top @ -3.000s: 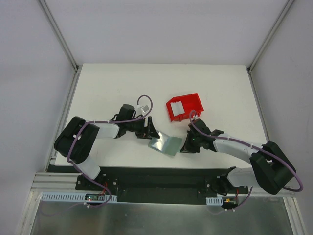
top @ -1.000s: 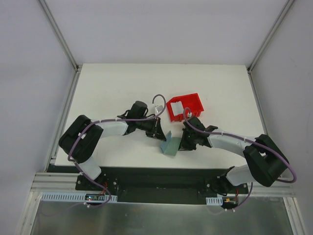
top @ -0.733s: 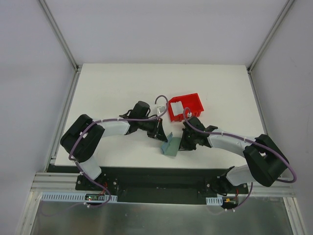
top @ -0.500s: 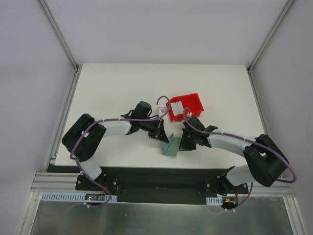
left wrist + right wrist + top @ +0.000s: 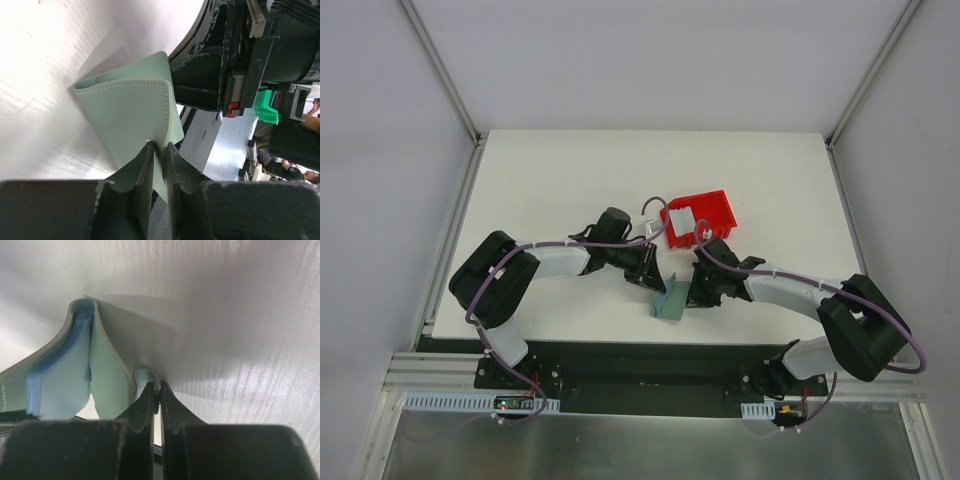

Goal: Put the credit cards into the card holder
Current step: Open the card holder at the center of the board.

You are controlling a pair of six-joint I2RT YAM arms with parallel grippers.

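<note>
The grey-green card holder [image 5: 671, 301] stands half folded on the white table between both grippers. In the left wrist view it [image 5: 127, 107] is a folded V with one flap running down between my fingers. My left gripper [image 5: 654, 279] [image 5: 160, 160] has its jaws narrow around that flap. My right gripper [image 5: 692, 295] [image 5: 159, 390] is shut on the card holder's small rounded tab [image 5: 146, 376]; the pale blue inside [image 5: 57, 385] shows to the left. A pale credit card [image 5: 680, 218] lies in the red bin.
The red plastic bin [image 5: 716, 213] stands just behind the two grippers, close to both wrists. The white table [image 5: 540, 180] reaches back and to the left. The table's near edge and the black base rail [image 5: 640, 360] run just in front of the card holder.
Three seconds ago the card holder lay open and flat. My left gripper has since carried its left flap up and rightward, folding it. Over the last second that gripper crept slightly right; the right arm held still.
</note>
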